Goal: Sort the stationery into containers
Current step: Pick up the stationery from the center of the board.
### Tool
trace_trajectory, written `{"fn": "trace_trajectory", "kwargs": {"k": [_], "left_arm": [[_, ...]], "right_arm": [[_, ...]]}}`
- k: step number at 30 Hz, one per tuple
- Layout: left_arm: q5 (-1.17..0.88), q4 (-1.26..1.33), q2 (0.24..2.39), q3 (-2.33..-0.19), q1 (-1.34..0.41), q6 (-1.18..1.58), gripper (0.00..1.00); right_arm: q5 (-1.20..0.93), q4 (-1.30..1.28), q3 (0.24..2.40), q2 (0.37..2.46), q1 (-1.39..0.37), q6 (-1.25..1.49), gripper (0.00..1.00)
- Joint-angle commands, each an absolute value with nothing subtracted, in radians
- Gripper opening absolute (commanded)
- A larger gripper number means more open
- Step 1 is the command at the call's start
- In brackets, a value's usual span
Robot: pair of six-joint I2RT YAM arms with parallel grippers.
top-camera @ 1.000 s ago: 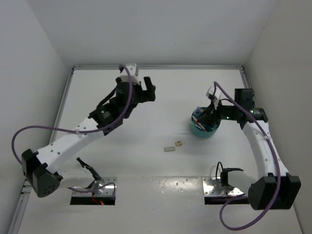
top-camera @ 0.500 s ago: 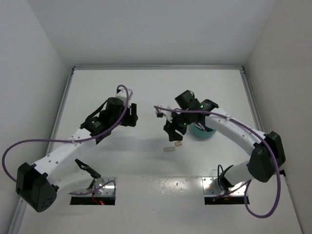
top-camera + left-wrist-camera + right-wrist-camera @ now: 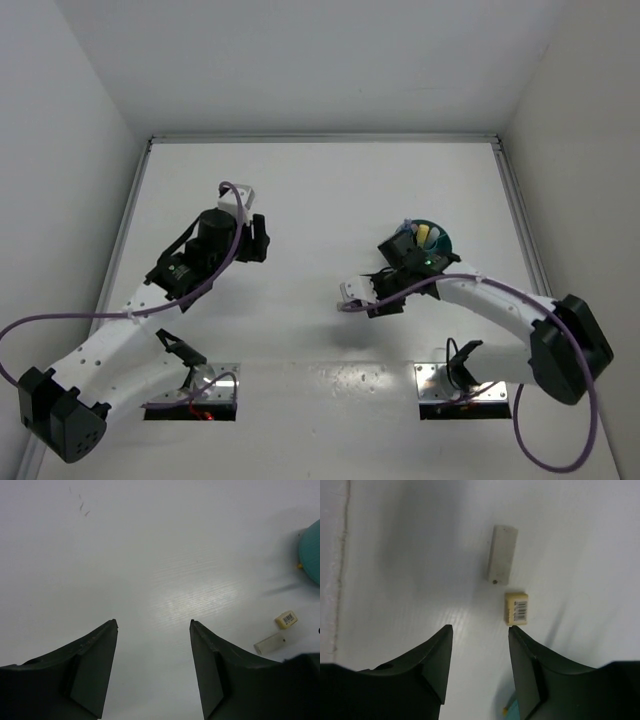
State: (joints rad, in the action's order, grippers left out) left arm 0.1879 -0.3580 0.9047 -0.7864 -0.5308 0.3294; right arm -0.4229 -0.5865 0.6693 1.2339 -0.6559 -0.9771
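Right gripper [image 3: 480, 629], jaws apart, hides both blocks overhead. Small tan barcoded block [image 3: 516, 608] lies just beyond one fingertip, grey rectangular block [image 3: 501, 555] farther.

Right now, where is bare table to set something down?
Bare table between the left tool and the teal cup, and along the far edge. Crowded near the cup: the right tool by the grey block and tan block.

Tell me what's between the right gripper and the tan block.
Nothing. The right wrist view shows only bare table between the right gripper and the tan block, which lies just beyond one jaw's tip.
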Motion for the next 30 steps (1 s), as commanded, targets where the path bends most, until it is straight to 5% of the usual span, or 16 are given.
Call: {"fn": "trace_trajectory", "kwargs": {"k": [1,30], "left_arm": [[0.209,-0.334,0.876,-0.787,-0.522,0.322,0.65],[0.209,-0.344,0.807,-0.778,-0.522,0.322,0.68]], "right_arm": [[-0.434,-0.531,0.750,1.333,-0.650,-1.120,0.48],[-0.284,-0.626,0.933,1.706,-0.650,-1.218,0.45]]}}
